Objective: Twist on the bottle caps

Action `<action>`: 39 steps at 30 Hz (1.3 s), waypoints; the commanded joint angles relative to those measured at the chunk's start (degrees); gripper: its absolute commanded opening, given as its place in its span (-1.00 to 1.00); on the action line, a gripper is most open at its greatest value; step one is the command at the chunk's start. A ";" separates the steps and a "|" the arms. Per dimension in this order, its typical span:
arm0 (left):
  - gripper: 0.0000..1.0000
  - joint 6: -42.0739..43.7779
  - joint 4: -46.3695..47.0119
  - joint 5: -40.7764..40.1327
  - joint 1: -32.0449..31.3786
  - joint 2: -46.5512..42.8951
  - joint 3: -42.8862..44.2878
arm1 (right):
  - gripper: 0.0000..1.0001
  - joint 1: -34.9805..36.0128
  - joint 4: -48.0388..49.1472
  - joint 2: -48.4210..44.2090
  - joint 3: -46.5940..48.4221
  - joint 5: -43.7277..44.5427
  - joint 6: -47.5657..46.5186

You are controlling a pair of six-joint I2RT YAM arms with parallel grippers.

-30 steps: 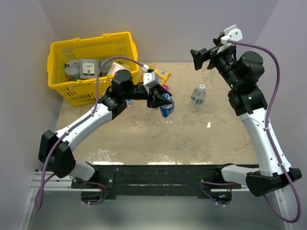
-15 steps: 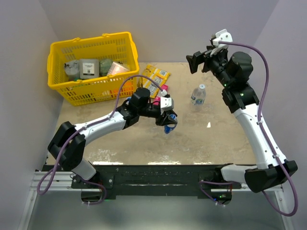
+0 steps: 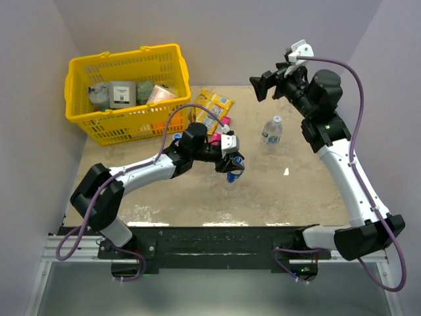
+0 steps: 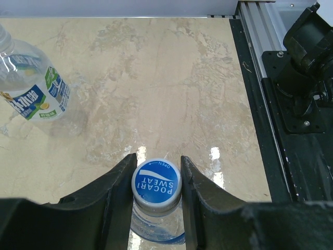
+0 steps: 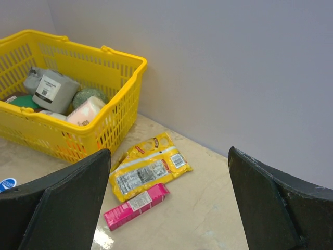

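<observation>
**Left gripper [image 3: 231, 164] bringing a capped bottle out over open worktop [image 3: 197, 197]**

A pale stone-patterned worktop is filling the overhead view, with a yellow basket [image 3: 122, 130] of groceries sitting at its far left corner. Over the last second the left gripper has been swinging away from the snack packets [image 3: 214, 105] beside the basket, and it is now settling nearer the middle of the worktop. The right gripper [image 3: 263, 85] is hanging high at the far right with its fingers spread wide and nothing between them, having drifted only slightly leftward.

The left gripper is clamping from both sides on a blue cap [image 4: 156, 180], which is sitting on the neck of the dark-labelled bottle [image 4: 156, 232] below it. Whether that bottle is resting on the worktop cannot be told. A second bottle [image 3: 272, 131] is standing upright, well apart to the right. A loose blue cap [image 5: 6, 184] is lying in front of the basket.

The shift appears to be giving this bottle room, so twisting its cap tight is likely the step in hand, with more capping probably left
</observation>
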 commanded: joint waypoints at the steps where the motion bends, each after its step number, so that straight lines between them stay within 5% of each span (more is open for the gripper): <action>1: -0.78 1.25 2.67 0.20 0.09 0.17 -0.18 | 0.93 -0.08 3.20 -0.56 -0.53 -1.40 0.87; 11: -0.26 2.92 -0.14 -2.52 0.09 -2.64 -0.88 | 0.93 -0.16 3.46 -0.12 -0.71 -2.63 0.96; 15: 0.28 4.15 -1.02 -4.45 0.09 -3.26 -1.06 | 0.93 -0.16 3.55 -0.21 -0.71 -2.81 1.05; 28: 0.37 4.95 -1.29 -5.51 0.18 -2.73 -0.97 | 0.93 -0.08 3.64 -0.74 -1.41 -2.90 0.96; 32: 0.99 4.42 -0.85 -5.51 0.18 -2.73 -0.62 | 0.93 -0.17 3.72 -0.65 -1.50 -3.07 0.96; 39: 0.99 3.89 -0.41 -5.34 0.18 -2.73 -0.36 | 0.93 -0.25 3.72 -0.65 -1.41 -3.25 0.96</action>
